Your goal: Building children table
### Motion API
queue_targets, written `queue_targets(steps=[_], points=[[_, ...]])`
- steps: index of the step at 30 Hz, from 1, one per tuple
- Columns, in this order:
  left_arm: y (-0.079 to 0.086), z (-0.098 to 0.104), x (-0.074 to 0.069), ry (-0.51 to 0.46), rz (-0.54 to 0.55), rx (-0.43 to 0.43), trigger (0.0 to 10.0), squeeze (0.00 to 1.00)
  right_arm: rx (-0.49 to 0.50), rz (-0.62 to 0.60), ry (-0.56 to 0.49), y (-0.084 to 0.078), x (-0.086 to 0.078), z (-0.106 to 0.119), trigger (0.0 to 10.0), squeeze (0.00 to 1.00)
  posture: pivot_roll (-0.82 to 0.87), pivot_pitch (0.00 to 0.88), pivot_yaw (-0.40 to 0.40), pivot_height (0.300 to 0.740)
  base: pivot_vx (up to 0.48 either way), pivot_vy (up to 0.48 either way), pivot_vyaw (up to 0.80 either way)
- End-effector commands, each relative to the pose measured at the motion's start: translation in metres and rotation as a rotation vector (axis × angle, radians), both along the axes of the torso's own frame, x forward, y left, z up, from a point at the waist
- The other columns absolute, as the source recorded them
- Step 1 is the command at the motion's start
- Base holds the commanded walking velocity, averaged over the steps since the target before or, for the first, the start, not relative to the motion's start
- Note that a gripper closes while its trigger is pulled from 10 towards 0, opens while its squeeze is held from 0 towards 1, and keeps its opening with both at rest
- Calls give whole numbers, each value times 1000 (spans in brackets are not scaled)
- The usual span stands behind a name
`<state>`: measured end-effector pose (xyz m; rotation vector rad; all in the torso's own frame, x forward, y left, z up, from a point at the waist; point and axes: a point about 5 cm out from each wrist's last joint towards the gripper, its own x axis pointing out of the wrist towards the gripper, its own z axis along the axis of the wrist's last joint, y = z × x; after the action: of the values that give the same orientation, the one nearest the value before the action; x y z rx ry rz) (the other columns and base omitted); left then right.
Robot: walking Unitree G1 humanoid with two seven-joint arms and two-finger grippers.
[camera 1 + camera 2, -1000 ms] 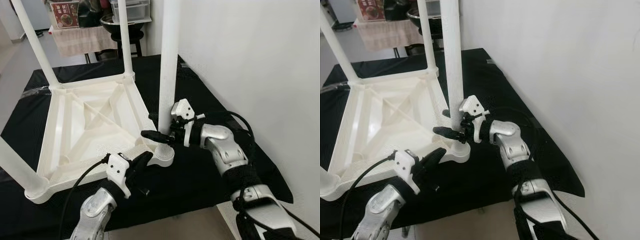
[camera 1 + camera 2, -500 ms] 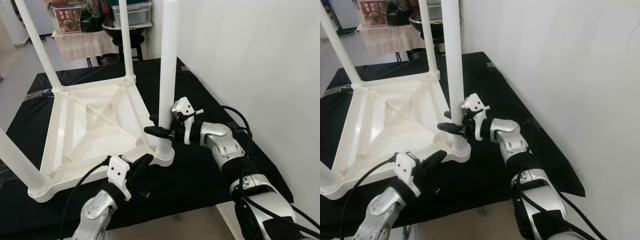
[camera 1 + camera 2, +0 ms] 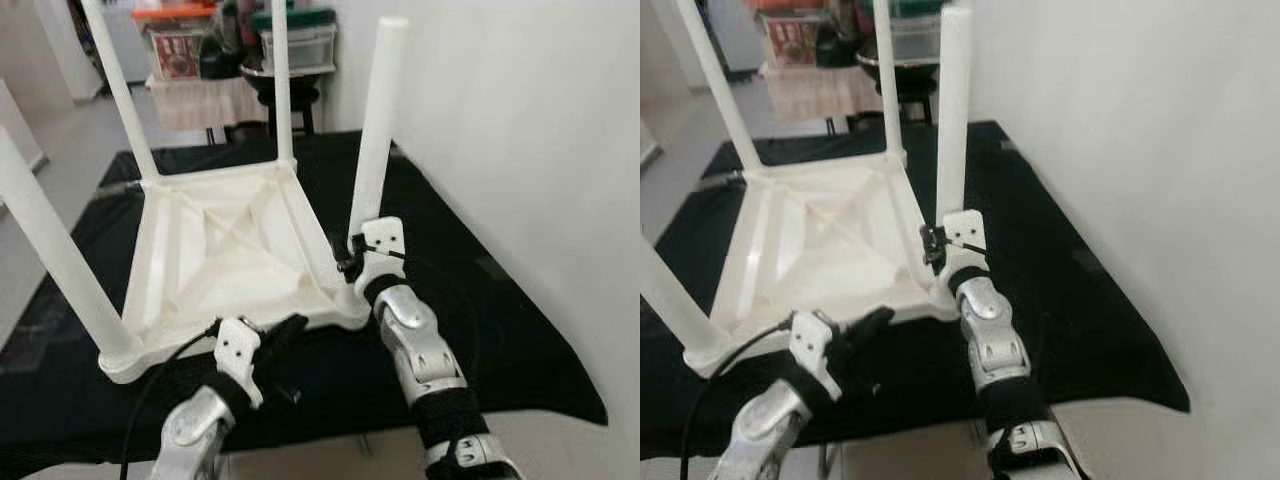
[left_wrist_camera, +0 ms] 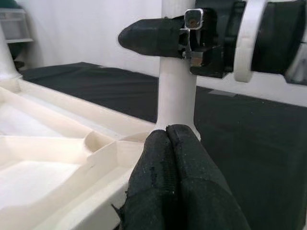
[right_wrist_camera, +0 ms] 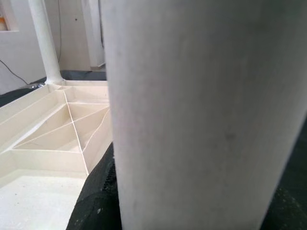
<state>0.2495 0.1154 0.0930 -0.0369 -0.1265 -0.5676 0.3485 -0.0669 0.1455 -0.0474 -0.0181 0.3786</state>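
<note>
- Right gripper (image 3: 350,262) is clasping the near-corner table leg (image 3: 375,140) low down; twisting off-axis could be cocking it in its socket.
- Left gripper (image 3: 285,332), fingers pinched together on nothing, is hovering beside the upturned white table (image 3: 225,250) on the black cloth (image 3: 480,310); a nudge might be sliding it.

Soft even indoor light, slight motion blur, close-up wrist views mostly sharp.

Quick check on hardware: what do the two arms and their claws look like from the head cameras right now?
Both arms are silver metal with black joint sections. Each wrist carries a white angular housing ahead of the black fingers of the left claw and right claw. A black cable loops from the left wrist; braided black sleeving wraps the right forearm.
</note>
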Motion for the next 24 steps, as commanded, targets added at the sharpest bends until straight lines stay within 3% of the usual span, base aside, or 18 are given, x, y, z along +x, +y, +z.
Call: queue_targets(steps=[1, 2, 3, 5, 6, 7, 9, 10, 16, 17, 18, 19, 20, 21, 22, 23, 24], points=[[0, -2, 0, 3, 2, 10, 10000, 0, -68, 49, 114, 6, -4, -28, 0, 0, 57, 8, -20, 740, 0, 0, 0], [0, -2, 0, 3, 4, 11, 10000, 0, -58, 38, 111, 4, 0, -25, 0, 0, 58, 6, -18, 740, 0, 0, 0], [1, -2, 0, 3, 7, 11, 10000, 0, -53, 26, 93, 3, 6, -15, 3451, 0, 56, 5, -15, 740, 0, 0, 0], [1, -2, 0, 3, 7, 11, 10000, 0, -53, 26, 93, 3, 6, -15, 3451, 0, 56, 5, -15, 740, 0, 0, 0], [1, -2, 1, 3, 7, 11, 10000, 0, -52, 30, 88, 2, 7, -14, 9843, 0, 56, 5, -13, 740, 0, 0, 0], [1, -2, 1, 4, 6, 11, 10000, 0, -48, 64, 86, 4, 6, -12, 10000, 416, 56, 4, -12, 740, 0, 0, 0], [1, -2, 1, 4, 6, 11, 10000, 0, -48, 64, 86, 4, 6, -12, 10000, 416, 56, 4, -12, 740, 0, 0, 0], [1, -2, 1, 5, 5, 11, 10000, 0, -42, 98, 84, 5, 5, -11, 10000, 1000, 54, 0, -13, 740, 0, 0, 0], [0, -2, 1, 4, 5, 10, 10000, 0, -24, 258, 15, 6, 5, 10, 10000, 1000, 57, 0, -20, 740, 0, 0, 0], [0, -2, 1, 4, 6, 10, 10000, 0, -38, 282, -3, 2, 7, 14, 10000, 867, 60, 0, -22, 740, 0, 0, 0], [0, -2, 2, 4, 7, 10, 10000, 0, -46, 300, -15, 0, 10, 17, 10000, 867, 60, 0, -22, 740, 0, 0, 0], [0, -2, 2, 4, 7, 10, 10000, 0, -60, 312, -22, -4, 14, 19, 10000, 541, 61, 0, -21, 740, 0, 0, 0], [0, -2, 2, 4, 7, 10, 10000, 0, -72, 323, -28, -8, 16, 20, 10000, 482, 61, 0, -21, 740, 0, 0, 0], [0, -2, 2, 4, 7, 11, 10000, 0, -80, 337, -30, -12, 17, 21, 10000, 298, 72, 0, -24, 740, 0, 0, 0], [0, -2, 2, 4, 7, 11, 10000, 0, -80, 337, -30, -12, 17, 21, 10000, 298, 72, 0, -24, 740, 0, 0, 0], [0, -2, 2, 3, 8, 11, 10000, 0, -93, 356, -33, -16, 19, 22, 10000, 0, 72, 0, -26, 740, 0, 0, 0], [-1, -2, 2, 2, 8, 11, 10000, 0, -106, 378, -35, -19, 19, 23, 10000, 0, 72, 0, -26, 740, 0, 0, 0]])
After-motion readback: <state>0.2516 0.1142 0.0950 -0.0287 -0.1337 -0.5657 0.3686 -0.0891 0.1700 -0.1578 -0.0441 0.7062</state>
